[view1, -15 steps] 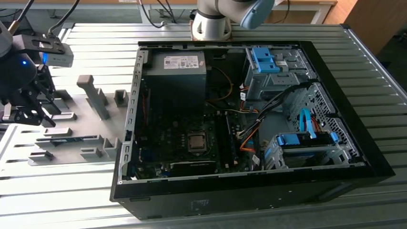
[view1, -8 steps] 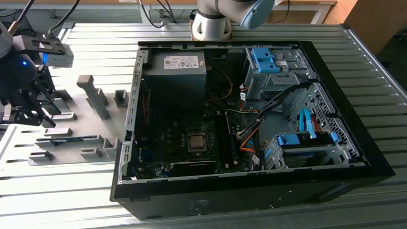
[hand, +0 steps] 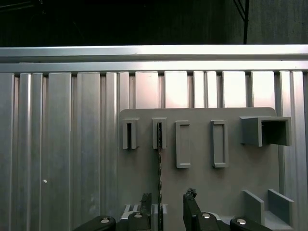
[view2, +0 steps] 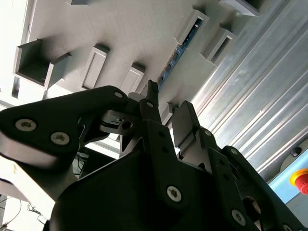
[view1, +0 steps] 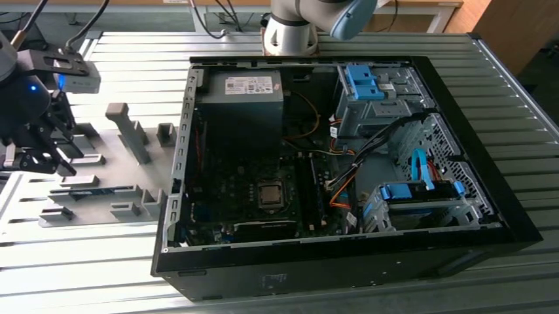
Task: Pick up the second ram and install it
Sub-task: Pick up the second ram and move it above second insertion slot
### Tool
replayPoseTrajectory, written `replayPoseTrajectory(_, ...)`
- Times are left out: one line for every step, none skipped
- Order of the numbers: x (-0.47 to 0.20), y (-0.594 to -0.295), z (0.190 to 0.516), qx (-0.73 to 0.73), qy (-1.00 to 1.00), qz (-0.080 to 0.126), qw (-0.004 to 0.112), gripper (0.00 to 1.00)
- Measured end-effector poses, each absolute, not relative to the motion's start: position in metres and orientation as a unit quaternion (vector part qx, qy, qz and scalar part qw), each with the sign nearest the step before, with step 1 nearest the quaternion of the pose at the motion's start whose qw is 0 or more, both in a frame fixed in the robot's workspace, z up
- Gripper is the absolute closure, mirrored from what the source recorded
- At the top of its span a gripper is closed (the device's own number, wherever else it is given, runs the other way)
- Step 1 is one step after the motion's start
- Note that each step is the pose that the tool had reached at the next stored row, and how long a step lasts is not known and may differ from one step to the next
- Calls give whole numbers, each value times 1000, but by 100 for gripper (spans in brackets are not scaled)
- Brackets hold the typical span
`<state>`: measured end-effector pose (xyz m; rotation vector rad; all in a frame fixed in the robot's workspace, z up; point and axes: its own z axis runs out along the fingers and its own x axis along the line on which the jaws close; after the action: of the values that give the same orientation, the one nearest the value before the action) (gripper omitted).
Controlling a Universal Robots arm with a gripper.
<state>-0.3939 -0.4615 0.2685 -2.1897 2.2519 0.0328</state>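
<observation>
Gripper (hand: 167,211), black metal, fingers spread, lines up astride the slim blue-green circuit-board second ram (hand: 159,173) in the first wrist view; in the exterior view, ram at its 4 o'clock, axis 9-to-3.

Close grey blocks (hand: 183,144) either side of ram (hand: 159,183)

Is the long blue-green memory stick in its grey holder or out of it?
In. The long blue-green circuit-board stick stands on edge, each end slotted into a grey plastic block.
</observation>
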Motion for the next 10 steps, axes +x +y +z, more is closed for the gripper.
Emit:
replayPoseTrajectory(-394,-462,268,-697,717,10,0,61)
replayPoseTrajectory(-395,-462,267,-697,717,10,0,61)
replayPoseTrajectory(-395,-462,266,-697,717,10,0,61)
replayPoseTrajectory(-396,-462,265,-697,717,10,0,61)
replayPoseTrajectory(-396,-463,264,-697,717,10,0,61)
replayPoseTrajectory(-396,-463,262,-698,716,10,0,61)
replayPoseTrajectory(-396,-463,260,-698,716,10,0,61)
replayPoseTrajectory(-396,-463,259,-699,716,10,0,61)
replayPoseTrajectory(-397,-463,257,-699,715,10,0,61)
replayPoseTrajectory(-398,-463,255,-699,715,10,0,61)
